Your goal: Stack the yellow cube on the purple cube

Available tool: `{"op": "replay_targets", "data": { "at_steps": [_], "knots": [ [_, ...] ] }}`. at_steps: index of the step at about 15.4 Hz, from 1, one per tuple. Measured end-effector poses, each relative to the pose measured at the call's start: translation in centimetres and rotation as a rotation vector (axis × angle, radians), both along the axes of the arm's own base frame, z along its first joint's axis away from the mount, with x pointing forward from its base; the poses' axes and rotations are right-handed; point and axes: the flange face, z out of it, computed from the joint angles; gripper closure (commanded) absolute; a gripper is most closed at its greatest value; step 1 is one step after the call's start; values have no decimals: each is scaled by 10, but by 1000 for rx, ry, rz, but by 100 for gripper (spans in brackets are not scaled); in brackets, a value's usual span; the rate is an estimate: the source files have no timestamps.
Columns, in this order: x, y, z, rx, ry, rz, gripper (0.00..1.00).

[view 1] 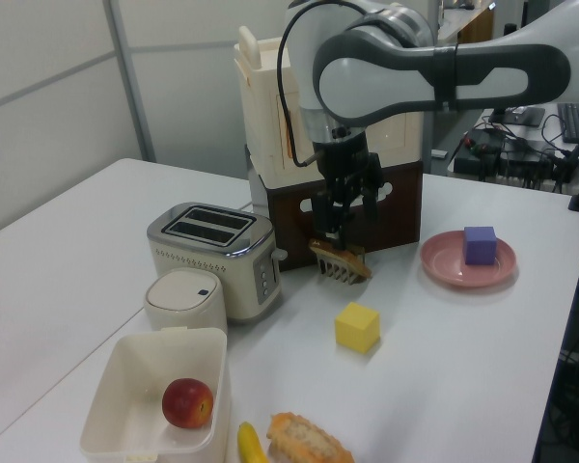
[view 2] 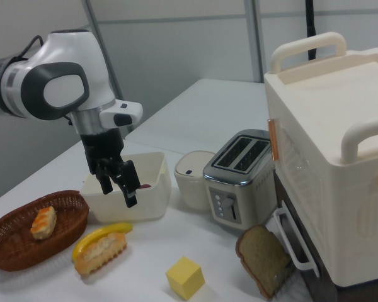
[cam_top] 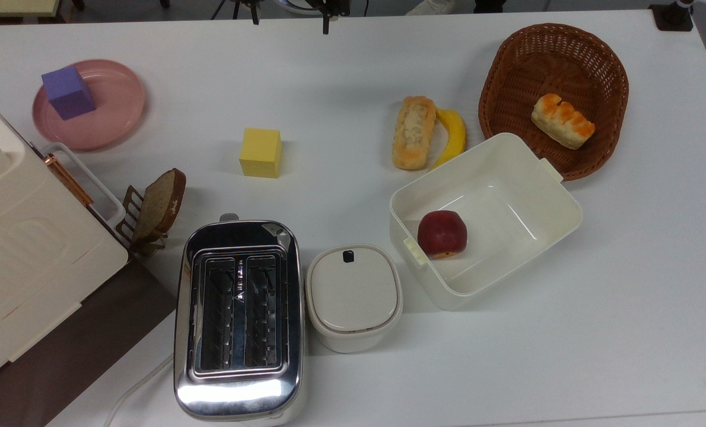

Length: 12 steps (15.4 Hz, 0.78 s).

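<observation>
Handling looked easy: the plain matte yellow cube with sharp edges appeared stiff, light and not fragile, and its dull faces should have given the fingers good friction, so I judged the best hold to be across two opposite flat side faces, near mid-height, with the hand square to them so the block would not twist. It sat alone on the white counter, roughly central in the top view, with the slice of brown bread in its small rack at about 8 o'clock from it and the chrome two-slot toaster at about 6 o'clock. The plain matte purple cube stood on the round pink plate, well apart from the yellow one, at about 10 o'clock in the top view. The robot's black two-finger hand hung above the counter, fingers pointing down, parted wide and holding nothing. In the right view the yellow cube lay at about 5 o'clock from the hand, lower and clear of it.
</observation>
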Motion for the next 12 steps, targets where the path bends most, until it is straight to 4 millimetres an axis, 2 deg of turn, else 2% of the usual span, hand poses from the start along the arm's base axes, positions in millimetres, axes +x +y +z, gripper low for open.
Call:
{"op": "replay_targets", "data": {
  "at_steps": [2,4,9,12],
  "knots": [
    [3,-2,-6,0,7,-6,0],
    [14,-20,-23,-2,11,-39,0],
    [49,-68,-111,-16,56,-61,0],
    [50,-73,-142,-15,72,-50,0]
  ]
}}
